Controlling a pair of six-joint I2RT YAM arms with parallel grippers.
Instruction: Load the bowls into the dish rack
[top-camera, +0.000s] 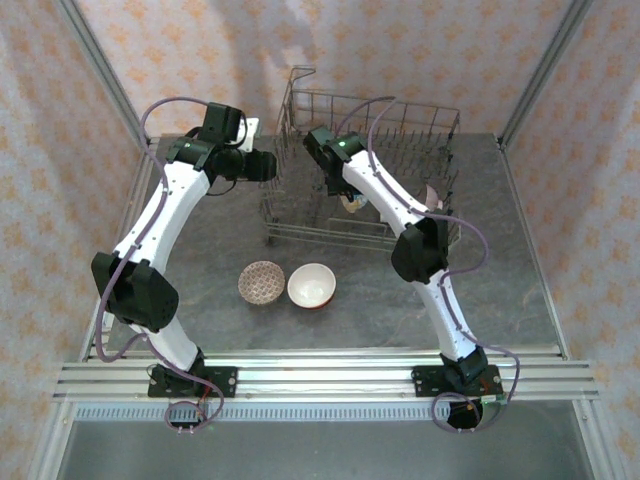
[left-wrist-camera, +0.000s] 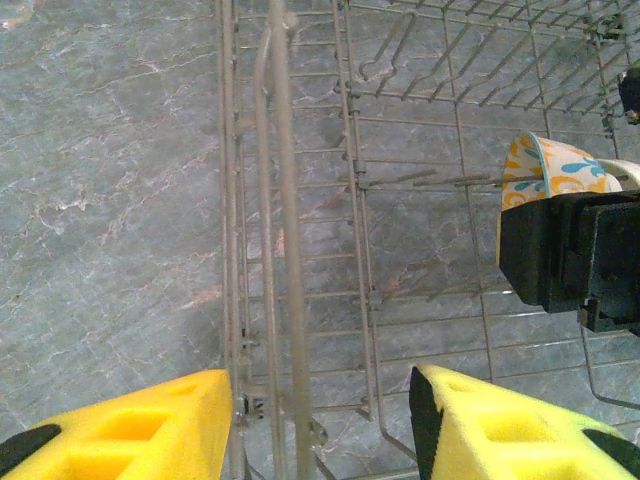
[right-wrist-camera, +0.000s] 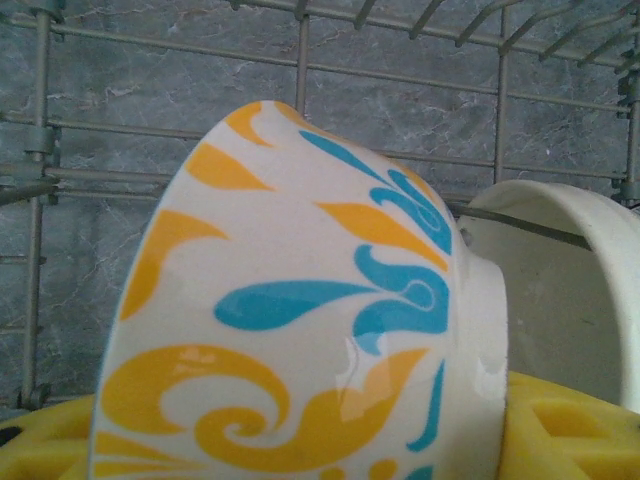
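Floral bowl (right-wrist-camera: 300, 300) clamped in right gripper (right-wrist-camera: 300, 450) inside dish rack (left-wrist-camera: 290, 200); left gripper (left-wrist-camera: 320, 430) gapes astride its wall.

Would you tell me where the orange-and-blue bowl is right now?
Right wrist view: the orange-and-blue bowl is on edge inside the dish rack, in the right gripper, a cream bowl beside it.

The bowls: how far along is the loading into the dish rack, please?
Done: a cream bowl and a pink bowl stand in the dish rack. In hand: the right gripper holds the floral bowl on edge inside the rack, beside the cream one. Remaining: the mauve bowl and the white bowl sit on the table. The left gripper is open above the rack's side.
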